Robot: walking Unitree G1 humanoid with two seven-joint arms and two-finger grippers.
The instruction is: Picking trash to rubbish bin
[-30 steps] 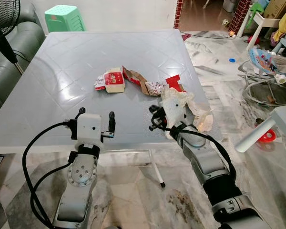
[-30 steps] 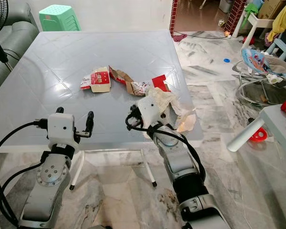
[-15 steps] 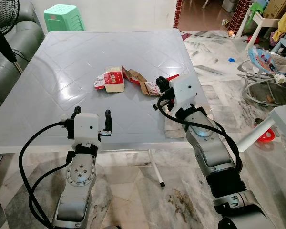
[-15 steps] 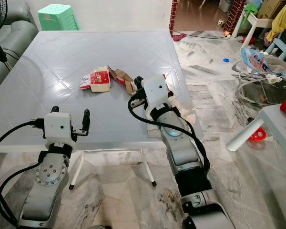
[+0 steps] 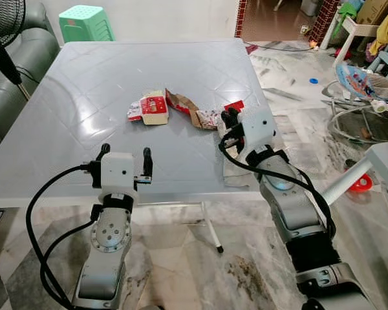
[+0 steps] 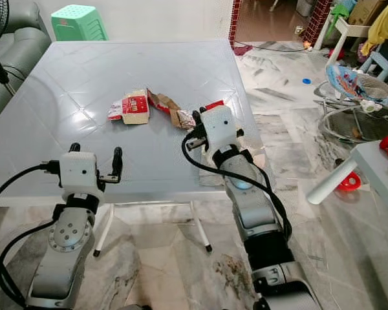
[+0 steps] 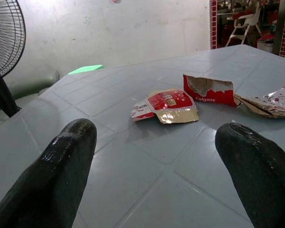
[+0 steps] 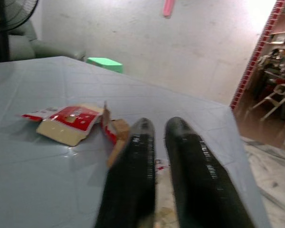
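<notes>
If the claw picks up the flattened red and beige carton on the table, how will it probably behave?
The flattened carton looks like thin, creased card, so probably light and floppy, bending at its folds. It lies flat on the smooth table, so it may slide when pushed, and edges seem hard to pinch.

This is a lived-in home, shown by the grey plastic table [image 5: 84, 97] on a marble floor [image 5: 181, 258], a dark sofa [image 5: 13, 71] with a standing fan [image 5: 3, 26] beside it, a green plastic stool [image 5: 84, 22], and a baby bouncer [image 5: 365, 97] among scattered children's things.
</notes>
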